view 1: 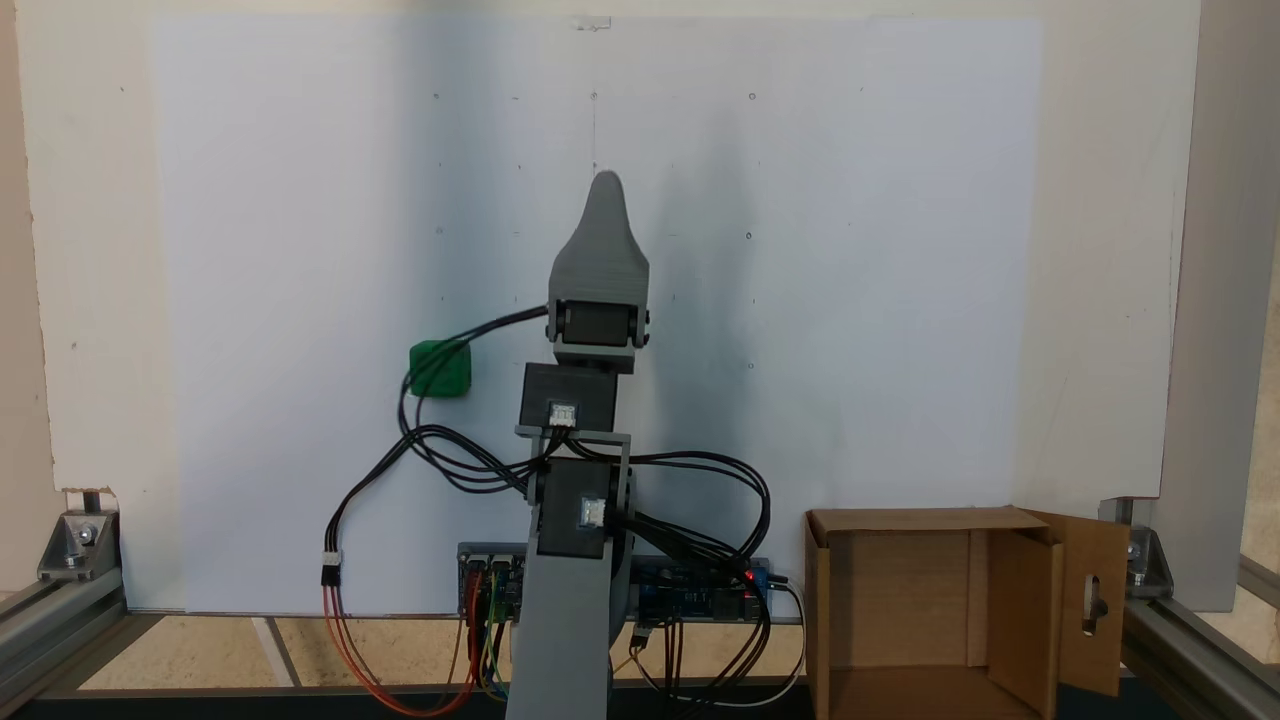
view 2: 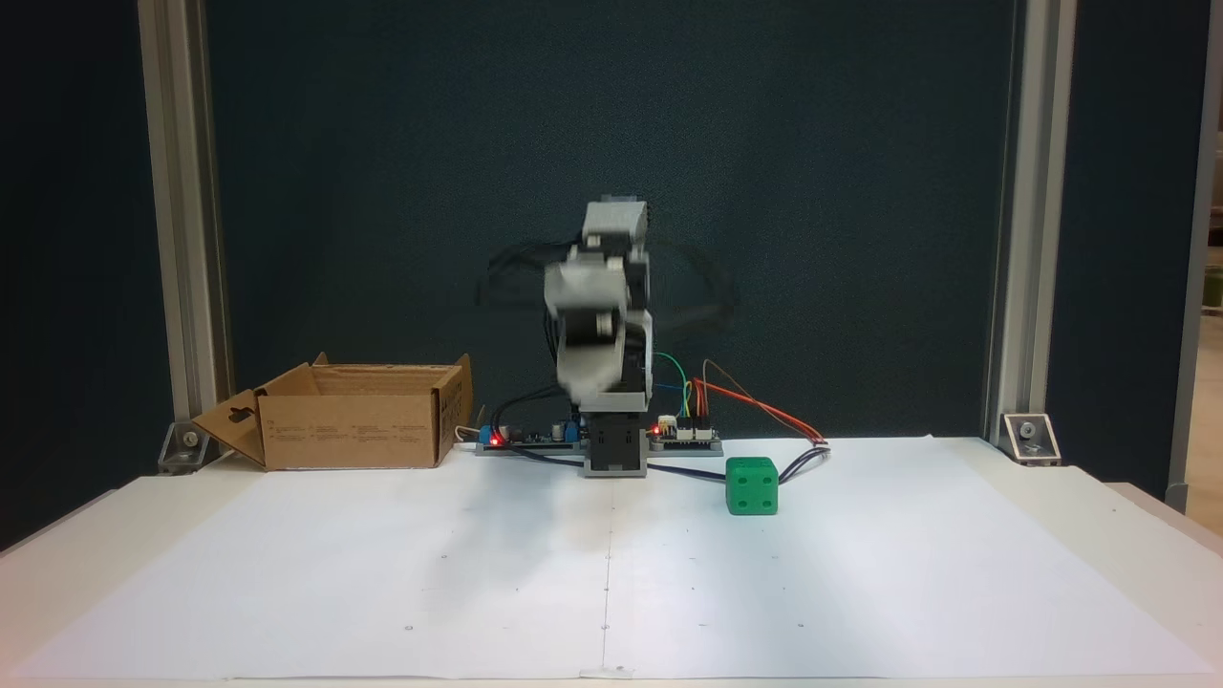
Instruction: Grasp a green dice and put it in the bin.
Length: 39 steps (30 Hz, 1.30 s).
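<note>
The green dice lies on the white paper, to the left of the arm in a fixed view from above. From the front, the green dice sits right of the arm's base, close to the cables. My gripper points away from the base, apart from the dice and nearer the sheet's middle. Only one grey jaw shows there. In the front view the gripper is blurred and hangs above the base. The bin is an open brown cardboard box beside the base; seen from the front, the bin stands at the back left.
A control board with lit red lights and coloured wires sits at the arm's base. Black cables loop near the dice. Aluminium frame posts stand at the table's back corners. White paper covers the table.
</note>
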Motion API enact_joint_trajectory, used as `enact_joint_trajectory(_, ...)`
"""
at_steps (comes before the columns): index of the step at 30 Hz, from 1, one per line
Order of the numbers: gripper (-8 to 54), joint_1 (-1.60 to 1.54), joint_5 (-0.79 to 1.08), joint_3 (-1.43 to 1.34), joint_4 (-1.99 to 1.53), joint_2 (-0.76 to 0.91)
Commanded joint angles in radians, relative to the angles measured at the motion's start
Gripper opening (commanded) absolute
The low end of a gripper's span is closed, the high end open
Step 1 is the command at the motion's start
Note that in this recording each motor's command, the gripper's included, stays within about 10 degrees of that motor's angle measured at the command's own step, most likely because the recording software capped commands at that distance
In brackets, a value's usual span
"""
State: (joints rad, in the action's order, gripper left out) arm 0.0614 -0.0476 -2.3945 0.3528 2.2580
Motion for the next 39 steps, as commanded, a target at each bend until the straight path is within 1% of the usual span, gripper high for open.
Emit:
enact_joint_trajectory(1, 43.3, -0.014, -0.117, 0.162, -0.161, 0.107)
enact_joint_trajectory(5, 43.3, -0.060, -0.146, 0.397, -0.432, 0.103)
enact_joint_trajectory(9, 43.4, -0.147, -0.272, 0.399, -0.688, 0.103)
enact_joint_trajectory(12, 43.6, -0.299, -0.396, 0.425, -0.892, 0.092)
enact_joint_trajectory(17, 44.5, -0.580, -0.587, 0.479, -1.202, -0.014)
enact_joint_trajectory(20, 44.6, -0.681, -0.673, 0.541, -1.389, -0.112)
enact_joint_trajectory(22, 44.7, -0.716, -0.706, 0.574, -1.508, -0.143)
enact_joint_trajectory(26, 44.7, -0.769, -0.772, 0.647, -1.549, -0.150)
enact_joint_trajectory(34, 44.3, -0.805, -0.792, 0.732, -1.554, -0.225)
enact_joint_trajectory(36, 44.3, -0.828, -0.799, 0.750, -1.548, -0.265)
enact_joint_trajectory(39, 44.3, -0.851, -0.805, 0.782, -1.542, -0.370)
